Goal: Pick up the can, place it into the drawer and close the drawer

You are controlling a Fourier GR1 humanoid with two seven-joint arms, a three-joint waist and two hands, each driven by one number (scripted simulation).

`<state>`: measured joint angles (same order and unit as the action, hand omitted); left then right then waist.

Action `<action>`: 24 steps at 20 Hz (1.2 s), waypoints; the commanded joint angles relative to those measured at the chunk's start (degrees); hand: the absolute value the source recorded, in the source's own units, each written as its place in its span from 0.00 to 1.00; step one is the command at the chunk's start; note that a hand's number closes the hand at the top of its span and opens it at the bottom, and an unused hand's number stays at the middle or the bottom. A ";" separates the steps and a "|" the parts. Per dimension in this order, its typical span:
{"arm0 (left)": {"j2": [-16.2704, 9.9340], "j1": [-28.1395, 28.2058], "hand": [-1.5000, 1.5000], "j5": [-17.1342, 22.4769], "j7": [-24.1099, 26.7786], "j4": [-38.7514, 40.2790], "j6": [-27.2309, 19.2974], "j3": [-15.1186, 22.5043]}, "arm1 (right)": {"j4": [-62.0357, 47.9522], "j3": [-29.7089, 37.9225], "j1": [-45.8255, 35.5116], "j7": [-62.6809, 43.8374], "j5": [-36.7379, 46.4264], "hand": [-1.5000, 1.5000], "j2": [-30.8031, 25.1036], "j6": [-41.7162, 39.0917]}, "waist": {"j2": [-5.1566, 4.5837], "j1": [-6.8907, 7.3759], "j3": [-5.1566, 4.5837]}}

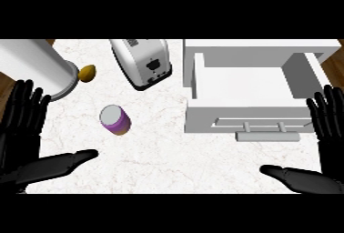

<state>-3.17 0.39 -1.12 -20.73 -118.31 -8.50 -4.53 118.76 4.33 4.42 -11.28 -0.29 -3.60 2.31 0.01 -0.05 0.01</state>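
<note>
A: White marbled stone counter (174, 150); on its right side, a white box-shaped drawer (249, 86), pulled open, grey bar handle near.

B: Far left?

A: White cylinder (33, 63), silver toaster (141, 61), small yellow-brown oval object (87, 72) between them.

B: Hands?

A: Black left hand (23, 127) and black right hand (329, 132) at the edges, fingers straight, holding nothing.

B: Can?

A: Purple can with grey lid (115, 119), upright, left of drawer, apart from both hands.

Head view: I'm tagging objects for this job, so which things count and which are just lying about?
Job:
can, standing on the counter
drawer, open
left hand and right hand, both open

Lying about:
toaster
white cylinder
small yellow-brown item
</note>
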 commanded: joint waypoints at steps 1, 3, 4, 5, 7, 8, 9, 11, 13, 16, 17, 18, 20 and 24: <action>-2.32 0.07 0.00 2.27 -3.21 -2.72 1.65 -2.80 | 0.16 3.26 0.25 -0.47 -3.74 0.00 -1.00 -1.65 | 0.04 0.04 0.00; -1.14 -5.32 0.00 1.90 0.39 5.78 0.39 -2.50 | -1.98 2.09 1.95 3.93 -1.43 0.00 0.18 -1.69 | -0.02 -0.12 0.00; -0.67 -4.54 0.00 0.52 0.36 5.90 -0.33 -1.79 | -0.31 2.78 2.24 2.20 -2.92 0.00 -0.51 -2.75 | 0.00 -0.10 0.00; 1.06 -3.57 0.00 0.16 3.20 7.98 -0.36 -0.09 | 0.14 2.33 3.50 2.92 -2.44 0.00 0.10 -2.56 | 0.00 -0.15 0.00; 1.48 -2.32 0.00 -3.53 0.92 5.65 -1.32 2.98 | -5.24 4.35 -3.69 1.42 -2.01 0.00 -1.17 -0.80 | -0.02 0.10 0.00; 2.43 -3.30 0.00 -3.19 4.87 11.00 -1.65 2.43 | -0.78 6.28 0.21 0.11 -5.16 0.00 -2.51 -3.16 | -0.01 -0.15 -0.01; 0.85 -1.74 0.00 1.13 3.39 9.13 1.20 0.28 | -2.53 8.38 -2.26 0.21 -7.21 0.00 -4.26 -4.47 | 0.00 0.00 -0.01; 3.06 1.26 0.00 -2.88 5.03 9.25 -2.86 6.53 | -0.59 5.04 0.72 1.51 -3.98 0.00 -1.09 -2.62 | 0.03 -0.03 0.00; 2.82 -3.56 0.00 -3.59 5.25 14.32 -2.89 2.88 | 1.55 6.31 3.73 2.88 -4.54 0.00 -1.57 -3.88 | 0.02 -0.21 0.00; 3.14 -2.34 0.00 -3.53 11.86 21.37 -3.58 3.90 | 0.49 3.48 -1.76 -1.22 -1.59 0.00 -0.92 -1.25 | -0.04 -0.05 -0.02; 3.14 0.45 0.00 -4.10 8.92 16.44 -6.84 7.68 | 2.31 4.44 3.90 1.85 -3.19 0.00 -0.51 -3.79 | 0.03 -0.09 -0.01; 3.15 -1.00 0.00 -2.19 15.15 23.78 -4.56 4.03 | 1.56 6.67 -0.30 -0.68 -4.49 0.00 -2.64 -3.36 | -0.03 -0.12 -0.02; 2.55 -4.92 0.00 -2.01 16.94 29.45 -3.47 2.23 | 0.17 7.58 -1.39 0.10 -4.78 0.00 -3.34 -3.89 | -0.06 -0.18 -0.02; 3.15 -1.82 0.00 -2.56 20.67 31.82 -5.88 3.67 | 2.40 10.55 -1.35 -2.97 -8.02 0.00 -4.75 -4.78 | -0.02 -0.08 -0.02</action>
<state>-0.38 -1.78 -3.53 -3.88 -91.30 -13.14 -1.06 120.99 11.05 6.45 -10.71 -5.17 -5.47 -1.82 0.00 -0.21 0.00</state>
